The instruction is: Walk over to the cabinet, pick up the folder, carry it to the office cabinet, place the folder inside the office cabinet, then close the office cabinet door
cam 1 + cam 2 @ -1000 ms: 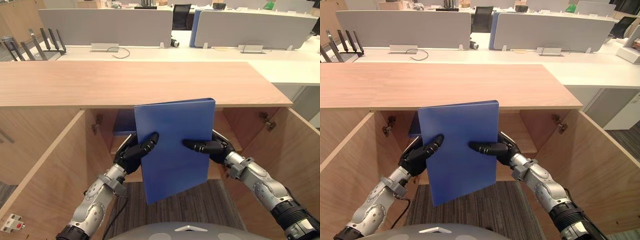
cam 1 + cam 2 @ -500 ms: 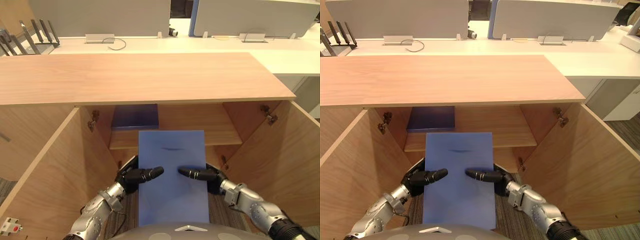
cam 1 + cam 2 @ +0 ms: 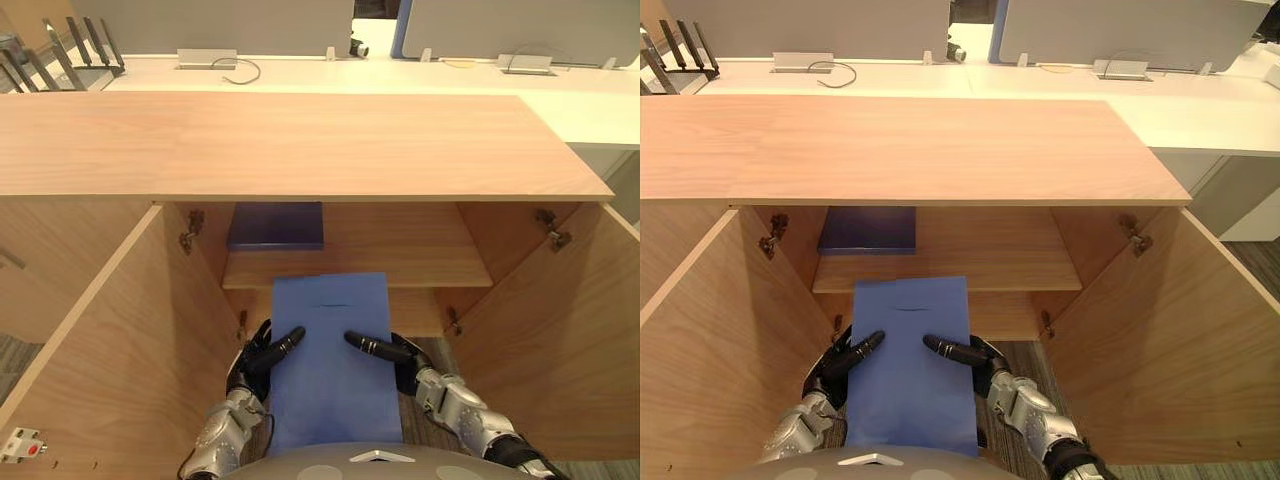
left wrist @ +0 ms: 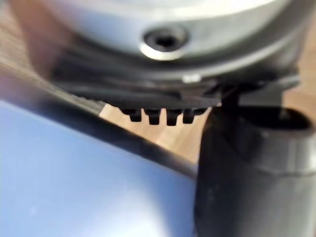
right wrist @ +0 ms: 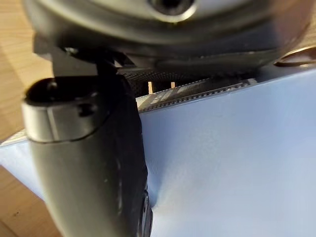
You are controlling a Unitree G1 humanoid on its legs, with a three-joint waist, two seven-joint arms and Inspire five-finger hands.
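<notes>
1. Count: two blue folders, two hands, two cabinet doors, one shelf.
2. Left door (image 3: 95,340) of the office cabinet (image 3: 300,140) stands swung wide open, hinge at its inner top corner.
3. Left hand (image 3: 262,352) is letting go of the left edge of the folder (image 3: 330,385), thumb over the blue face and fingers spread.
4. The folder is light blue and held low in front of the open cabinet, in the right hand. It is lying almost flat, with its far edge at the shelf front. Cannot tell how far inside it reaches.
5. Second folder (image 3: 277,226), darker blue, lies flat on the left part of the shelf (image 3: 400,258), apart from the held one.
6. Right hand (image 3: 385,352) clamps the folder's right edge, with its thumb pressed on top.
7. Right door (image 3: 560,340) is also wide open.
8. Surface: the cabinet top is pale wood grain.
9. Room: a white counter (image 3: 300,72) runs behind it, with a slatted rack (image 3: 60,60) at its left end and two upright grey panels (image 3: 200,18). Grey carpet (image 3: 1252,258) is on the right.
</notes>
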